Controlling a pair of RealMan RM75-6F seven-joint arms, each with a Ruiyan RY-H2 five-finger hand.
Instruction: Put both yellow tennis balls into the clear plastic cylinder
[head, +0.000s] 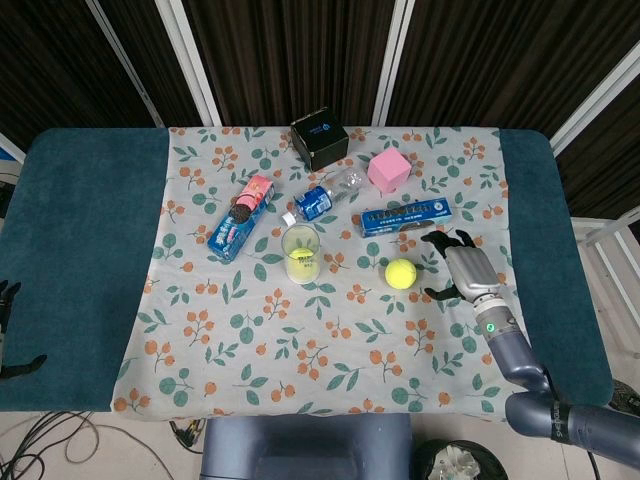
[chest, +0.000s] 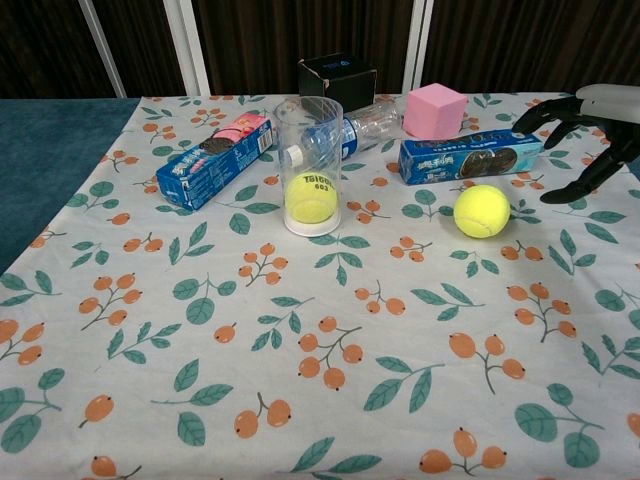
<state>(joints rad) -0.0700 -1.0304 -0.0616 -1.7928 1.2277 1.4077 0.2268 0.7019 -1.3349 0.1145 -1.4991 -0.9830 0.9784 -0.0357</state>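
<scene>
A: Where are the balls sitting?

B: One ball (chest: 312, 196) is resting at the bottom of the cylinder (chest: 310, 165), which is standing upright on the floral cloth (chest: 300, 340). The second ball (chest: 482, 211) is lying loose on the cloth, well apart from the cylinder and just in front of the blue box (chest: 470, 158).

A: What is the right hand doing?

B: The right hand (chest: 585, 128) is hovering near the loose ball, on its right, not touching it. Its fingers (chest: 540, 113) are spread apart and holding nothing. The head view is showing the hand (head: 468, 272) from above, with its forearm running down toward the lower right corner; the chest view is cutting the arm off at the frame edge.

A: And the left hand?

B: The head view is showing its fingers at the left edge.

A: What is lying around the cylinder?

B: A water bottle (chest: 350, 130) is lying on its side just behind it. A biscuit pack (chest: 213, 158) is lying to its left. A pink cube (chest: 435, 110) and a black box (chest: 338, 79) are sitting farther back. Both views are showing the teal table (head: 85, 260) on both sides of the cloth.
</scene>
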